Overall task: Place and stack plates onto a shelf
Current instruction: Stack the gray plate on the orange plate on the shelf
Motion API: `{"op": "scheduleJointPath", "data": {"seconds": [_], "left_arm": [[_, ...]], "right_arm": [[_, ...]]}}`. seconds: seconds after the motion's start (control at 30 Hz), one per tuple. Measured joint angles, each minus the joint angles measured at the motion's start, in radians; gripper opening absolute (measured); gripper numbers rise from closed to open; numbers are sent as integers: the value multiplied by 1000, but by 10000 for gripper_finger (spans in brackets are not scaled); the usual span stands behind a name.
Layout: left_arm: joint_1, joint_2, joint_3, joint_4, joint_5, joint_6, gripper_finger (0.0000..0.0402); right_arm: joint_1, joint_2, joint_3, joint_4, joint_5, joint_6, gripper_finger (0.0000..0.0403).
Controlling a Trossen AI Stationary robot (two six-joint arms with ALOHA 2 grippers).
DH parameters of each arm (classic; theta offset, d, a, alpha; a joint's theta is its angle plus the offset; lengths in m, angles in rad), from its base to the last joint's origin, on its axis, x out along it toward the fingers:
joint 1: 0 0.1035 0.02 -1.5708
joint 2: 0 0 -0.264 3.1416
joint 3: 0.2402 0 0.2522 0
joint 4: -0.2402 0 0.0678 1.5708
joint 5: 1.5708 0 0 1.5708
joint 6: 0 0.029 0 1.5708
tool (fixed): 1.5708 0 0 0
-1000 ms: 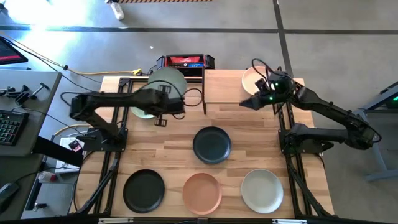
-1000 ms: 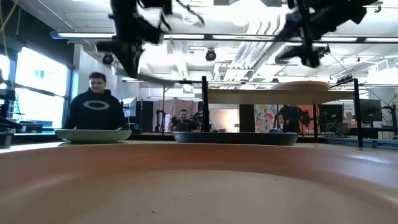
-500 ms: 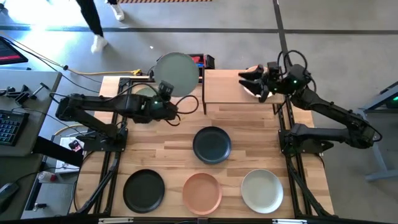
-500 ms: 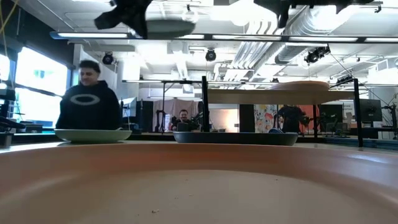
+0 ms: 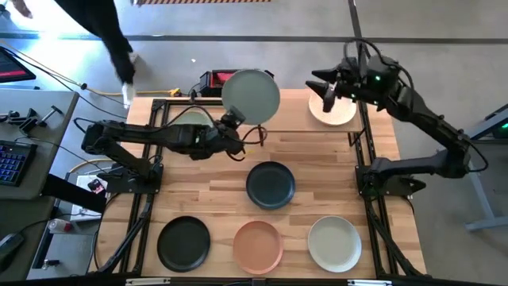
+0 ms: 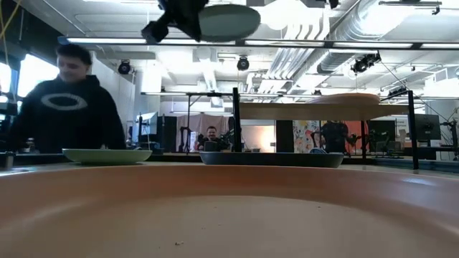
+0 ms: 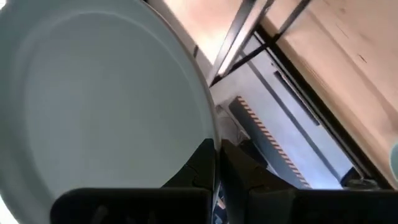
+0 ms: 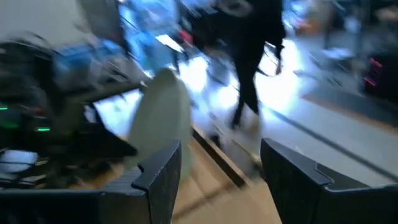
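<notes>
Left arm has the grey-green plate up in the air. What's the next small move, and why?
Probably carry it sideways over the shelf. The left gripper is shut on the grey-green plate, held high near the shelf's edge; the cream plate fills the far half, and the right gripper hangs open above it.

We see a red-and-black box (image 5: pixel 213 78) at the worktop's (image 5: pixel 317 175) far edge, a keyboard (image 5: pixel 11 163) on a desk far left, and a person in a dark hoodie (image 6: pixel 64 107) beyond.
</notes>
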Motion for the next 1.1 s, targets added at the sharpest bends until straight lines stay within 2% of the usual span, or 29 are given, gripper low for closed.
{"op": "scheduleJointPath", "data": {"seconds": [0.17, 0.5, 0.77, 1.1], "left_arm": [[2, 57, 0, -2, 6, -20, 1], [2, 139, 0, 3, 32, -45, 1], [2, 144, 0, 39, 70, -76, 1], [2, 144, 0, 55, 71, -67, 1]], "right_arm": [[56, 106, 141, -207, 132, 29, 204], [162, 312, 318, -421, 319, 126, 204], [204, 428, 367, -443, 334, 136, 204], [210, 470, 371, -470, 390, 160, 204]]}}
